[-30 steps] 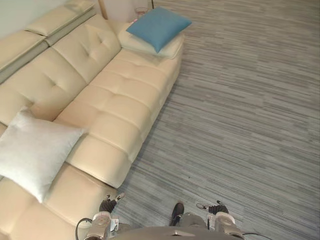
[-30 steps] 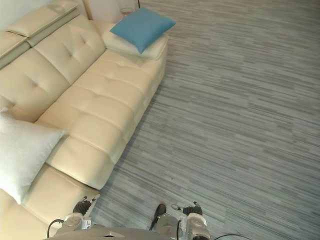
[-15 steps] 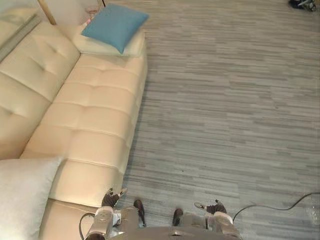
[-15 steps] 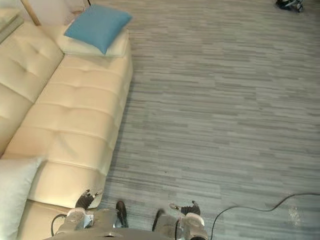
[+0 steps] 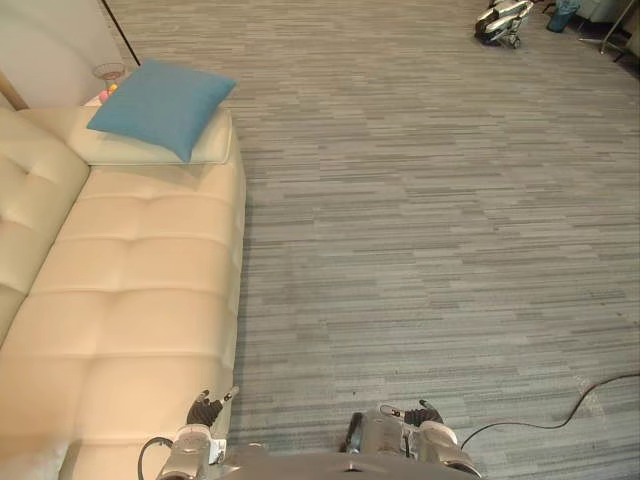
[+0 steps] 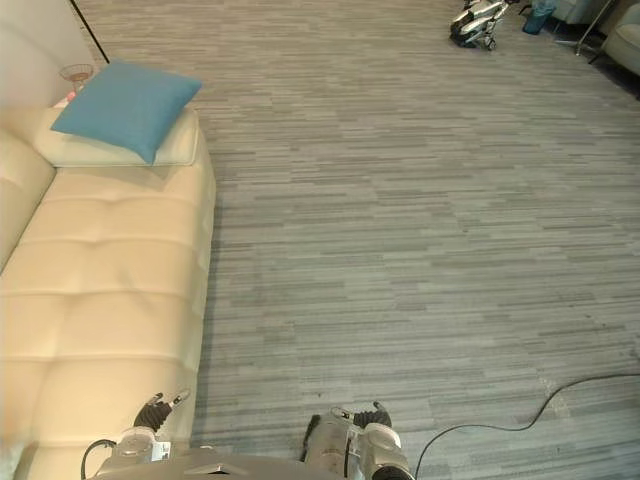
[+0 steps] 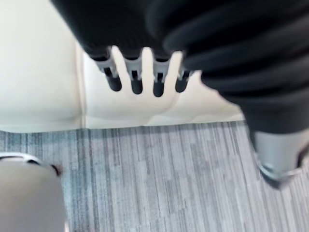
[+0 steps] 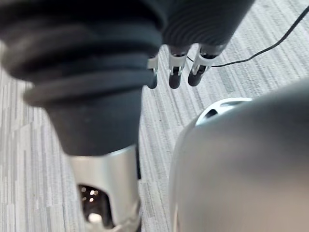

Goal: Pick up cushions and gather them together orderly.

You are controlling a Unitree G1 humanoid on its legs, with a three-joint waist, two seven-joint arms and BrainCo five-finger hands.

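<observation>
A: The left hand (image 7: pixel 136 79) hangs over the sofa's (image 5: pixel 130 290) front edge, fingers straight, holding nothing.
B: And the right hand (image 8: pixel 176 72)?
A: Low over the grey floor (image 5: pixel 420 230), fingers relaxed, nothing in it.
B: The cushions?
A: A blue cushion (image 5: pixel 160 105) lies on a cream cushion (image 5: pixel 215 145) at the sofa's far end, well apart from both hands.

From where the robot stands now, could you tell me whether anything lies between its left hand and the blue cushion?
Nothing visible does. The blue cushion lies at the far end of the sofa on a cream pad; between it and the left hand, low by the seat's near edge, there is just bare seat.
</observation>
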